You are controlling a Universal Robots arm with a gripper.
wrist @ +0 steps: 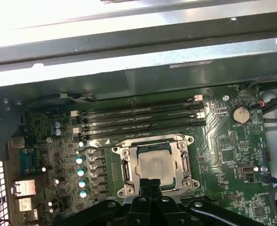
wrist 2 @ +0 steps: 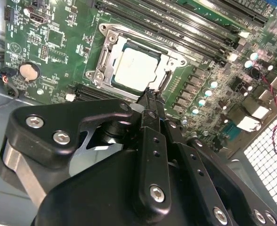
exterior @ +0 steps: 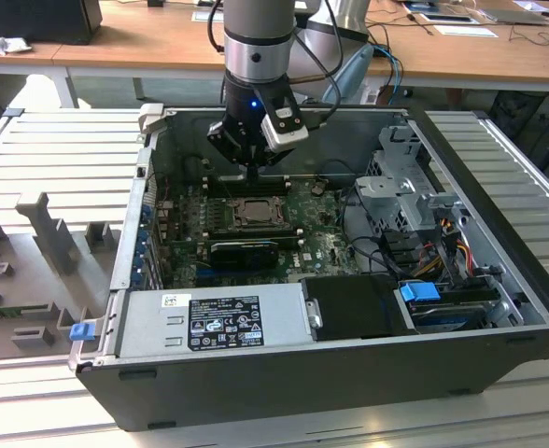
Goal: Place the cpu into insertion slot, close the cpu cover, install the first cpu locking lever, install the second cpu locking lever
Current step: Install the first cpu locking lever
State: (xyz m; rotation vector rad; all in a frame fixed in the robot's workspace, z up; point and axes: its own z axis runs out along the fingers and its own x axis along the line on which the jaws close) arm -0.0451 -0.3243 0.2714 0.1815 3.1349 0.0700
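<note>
My hand point(wrist 2: 149, 92), pinched shut on nothing, sits by the cover point(wrist 2: 113, 42); the cpu point(wrist 2: 134, 69) looks light, fragile: edges only

txt: none legible | PSU label point(exterior: 226, 323) print too small | mobo point(wrist: 222, 162) markings unreadable

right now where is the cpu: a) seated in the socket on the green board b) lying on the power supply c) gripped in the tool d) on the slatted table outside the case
a: in the first wrist view the cpu lies flat in the insertion slot with the cpu cover framing it, while the shut tool stands at the socket's edge.
</note>
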